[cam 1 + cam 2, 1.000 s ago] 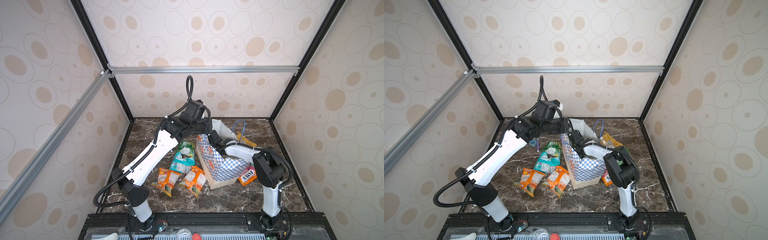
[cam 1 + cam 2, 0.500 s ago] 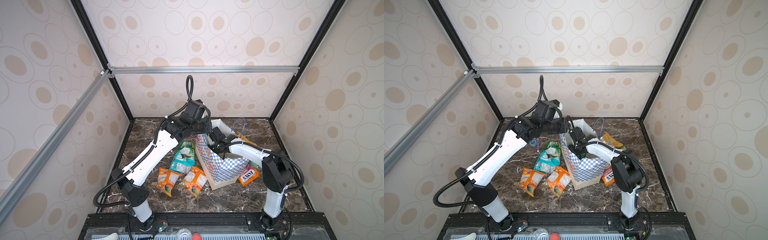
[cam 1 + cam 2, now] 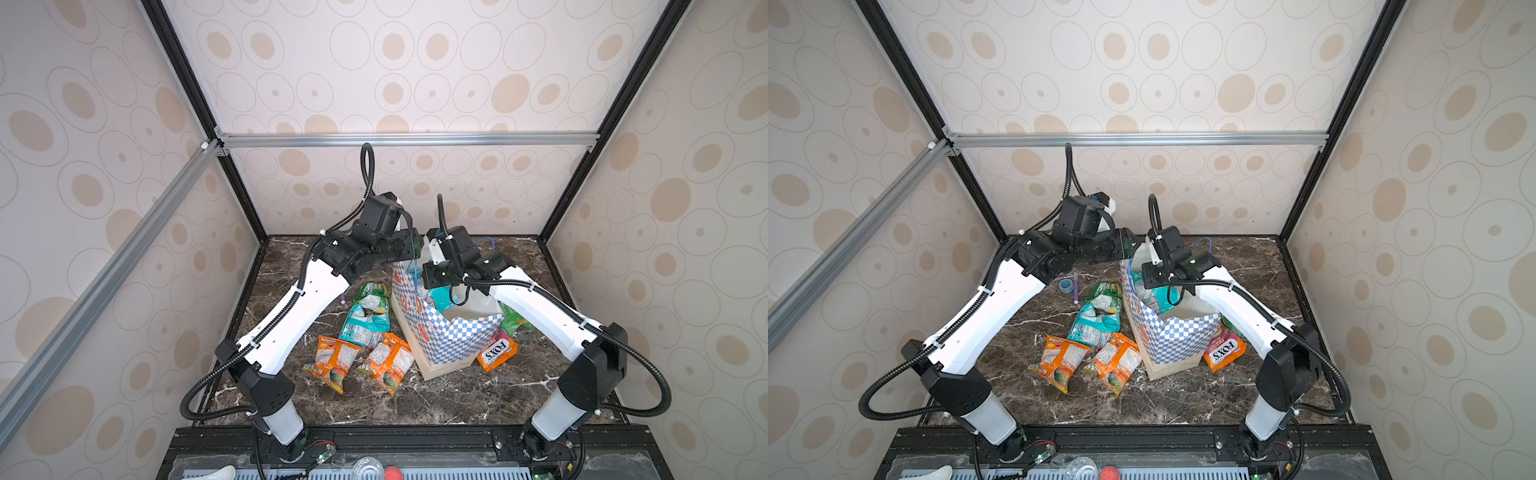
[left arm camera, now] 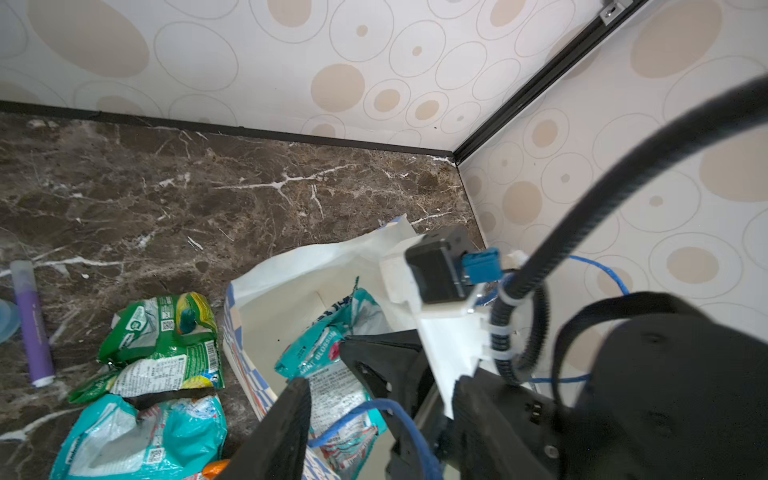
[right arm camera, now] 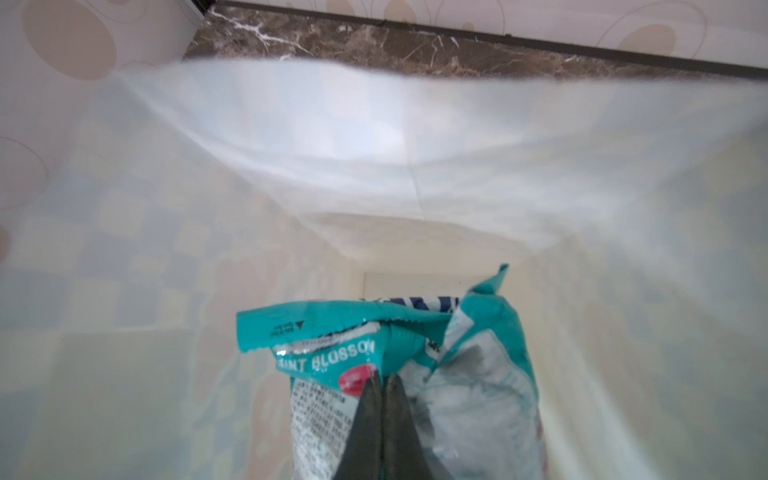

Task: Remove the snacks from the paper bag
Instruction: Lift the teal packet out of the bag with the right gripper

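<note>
The right tool (image 5: 382,395), part open inside the tall blue-and-white checkered paper bag (image 3: 449,336) a second ago, has been closed on the crinkly teal foil packet (image 5: 332,353) marked "MINT BLOSSOM". The packet is pinched between its jaws just under the torn top edge and has been raised to the bag's mouth, with the white inner walls around and below the tool. The left tool (image 4: 328,374), shut at the bag's rim a second ago, has been spread apart, and the blue cord handle (image 4: 374,409) now lies loose between its jaws. No further packet is seen beneath the right tool, so this is judged to be the last one. The other foil packets (image 3: 363,324) lie outside the bag on the dark marble bench (image 3: 436,399), below both tools.
</note>
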Robot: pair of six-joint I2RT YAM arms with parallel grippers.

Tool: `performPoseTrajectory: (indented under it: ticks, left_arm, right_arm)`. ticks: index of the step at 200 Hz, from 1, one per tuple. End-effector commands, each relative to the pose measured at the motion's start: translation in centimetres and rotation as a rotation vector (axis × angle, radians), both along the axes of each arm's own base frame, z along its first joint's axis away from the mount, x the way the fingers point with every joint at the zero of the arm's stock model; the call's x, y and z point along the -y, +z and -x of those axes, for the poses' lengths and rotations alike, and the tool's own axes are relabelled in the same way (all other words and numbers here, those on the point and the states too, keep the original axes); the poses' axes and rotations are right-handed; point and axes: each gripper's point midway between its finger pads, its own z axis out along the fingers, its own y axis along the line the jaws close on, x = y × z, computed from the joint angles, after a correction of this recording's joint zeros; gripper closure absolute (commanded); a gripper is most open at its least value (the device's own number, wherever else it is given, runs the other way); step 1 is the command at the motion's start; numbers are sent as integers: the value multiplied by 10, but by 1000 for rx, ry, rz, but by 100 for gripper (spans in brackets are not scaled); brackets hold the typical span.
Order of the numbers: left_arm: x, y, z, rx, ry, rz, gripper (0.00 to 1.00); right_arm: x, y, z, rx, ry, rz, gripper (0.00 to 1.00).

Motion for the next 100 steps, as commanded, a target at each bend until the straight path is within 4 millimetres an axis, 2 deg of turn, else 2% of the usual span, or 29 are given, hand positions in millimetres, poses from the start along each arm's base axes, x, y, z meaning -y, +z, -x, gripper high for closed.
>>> performPoseTrajectory:
  ticks: [1, 63, 100]
  left_arm:
    - [-4, 38, 7, 104, -29, 57, 40]
    - [-2, 80, 22, 264, -100, 179, 34]
    - [8, 104, 35, 332, -187, 245, 31]
  right_arm:
    - [3, 34, 10, 25, 3, -53, 100]
    - [12, 95, 18, 109, -3, -115, 100]
    - [26, 138, 22, 178, -27, -149, 100]
